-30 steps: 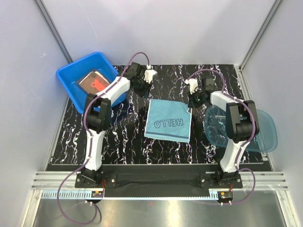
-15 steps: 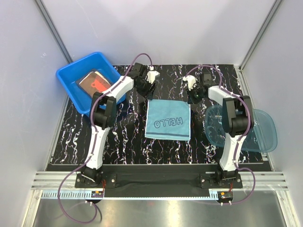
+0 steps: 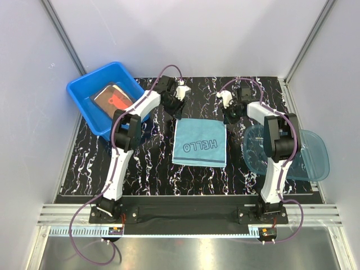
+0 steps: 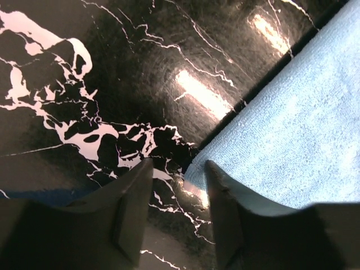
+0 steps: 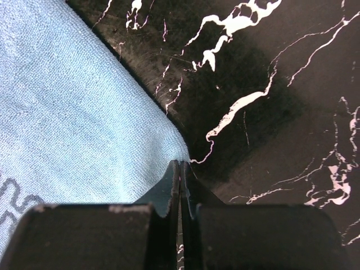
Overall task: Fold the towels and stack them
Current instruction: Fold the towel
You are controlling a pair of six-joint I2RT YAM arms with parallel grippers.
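A light blue towel (image 3: 199, 143) with HELLO lettering lies spread flat on the black marbled table (image 3: 140, 163). My left gripper (image 3: 173, 110) stands open over the towel's far-left corner (image 4: 194, 167). That corner lies flat beside the right finger (image 4: 225, 208), and its tip shows between the fingers. My right gripper (image 3: 228, 115) is shut, with the far-right corner of the towel (image 5: 84, 112) pinched at its tips (image 5: 180, 164). A brown towel with red print (image 3: 112, 99) lies in the blue tub (image 3: 84, 93).
The blue tub sits at the far left, partly off the table. A translucent teal bowl (image 3: 306, 154) rests at the right, next to my right arm. Grey walls close in the back and both sides.
My left gripper has opened and come down to the far-left corner. My right gripper moved away from me with its corner, and the skewed towel now lies straighter.
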